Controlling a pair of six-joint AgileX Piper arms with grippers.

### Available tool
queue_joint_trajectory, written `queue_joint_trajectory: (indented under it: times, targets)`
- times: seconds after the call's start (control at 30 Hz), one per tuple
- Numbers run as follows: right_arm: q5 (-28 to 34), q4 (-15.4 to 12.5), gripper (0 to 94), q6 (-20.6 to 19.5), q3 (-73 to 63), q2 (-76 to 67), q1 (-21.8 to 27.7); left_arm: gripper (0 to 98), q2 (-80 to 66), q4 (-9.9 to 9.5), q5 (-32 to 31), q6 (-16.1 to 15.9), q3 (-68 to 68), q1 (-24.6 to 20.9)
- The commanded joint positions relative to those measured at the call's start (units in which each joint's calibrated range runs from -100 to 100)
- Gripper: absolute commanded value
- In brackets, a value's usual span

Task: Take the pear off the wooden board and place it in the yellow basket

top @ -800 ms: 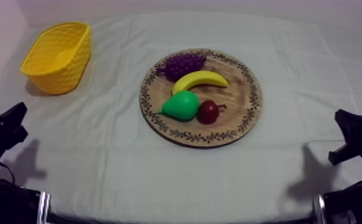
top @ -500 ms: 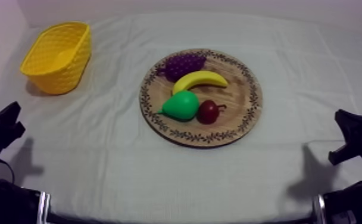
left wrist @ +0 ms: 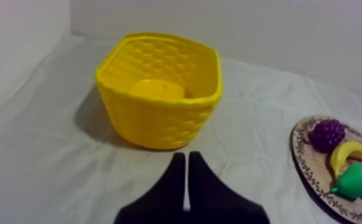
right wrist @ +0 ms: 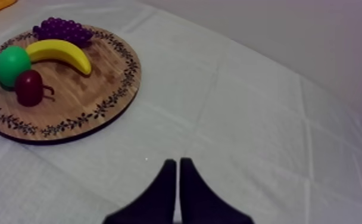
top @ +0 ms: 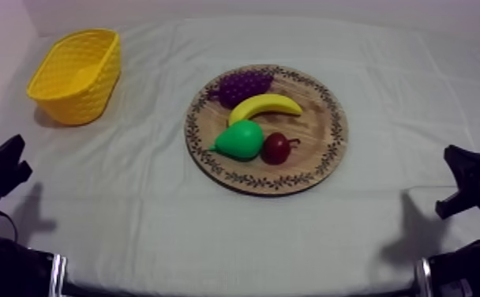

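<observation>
The green pear [top: 241, 140] lies on the round wooden board [top: 314, 142] near its front left, beside the small red fruit [top: 275, 148]. The yellow basket [top: 77, 74] stands at the table's far left with nothing in it. My left gripper [top: 10, 158] is held well above the table at the left edge; in the left wrist view its fingers [left wrist: 186, 179] lie together as a narrow wedge facing the basket [left wrist: 159, 89], with the pear [left wrist: 352, 181] off to the side. My right gripper [top: 458, 170] rests low at the right edge, shut [right wrist: 177, 179], short of the board [right wrist: 109, 83] and the pear [right wrist: 11, 64].
A banana [top: 264, 106] and a bunch of purple grapes [top: 239, 85] lie on the board behind the pear. Bare cloth stretches between the board and the basket and along the table's front.
My left gripper has drawn back a little toward the left edge. The right arm, the fruit and the basket have not moved.
</observation>
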Motion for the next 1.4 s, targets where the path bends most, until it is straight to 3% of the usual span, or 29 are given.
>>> queue_joint_trajectory:
  times: [0.0,0.27,0.5,0.6,1.13,1.37]
  targets:
    - [0.0,0.0,0.3,0.0,0.0,0.0,0.0,0.0,1.7,1.19,1.5,-3.1,-3.9,-0.2]
    - [0.0,0.0,0.3,0.0,0.0,0.0,0.0,0.0,20.2,3.49,11.0,-9.0,-27.7,0.1]
    - [0.0,0.0,0.3,0.0,0.0,0.0,0.0,0.0,34.8,8.06,15.8,-15.7,-42.5,0.2]
    - [0.0,0.0,0.3,0.0,0.0,0.0,0.0,0.0,38.9,8.80,17.2,-17.1,-47.2,0.9]
    - [0.0,0.0,0.3,0.0,0.0,0.0,0.0,0.0,64.2,9.24,26.3,-20.4,-68.7,7.3]
    - [0.0,0.0,0.3,0.0,0.0,0.0,0.0,0.0,72.2,5.57,25.5,-19.2,-72.6,14.1]
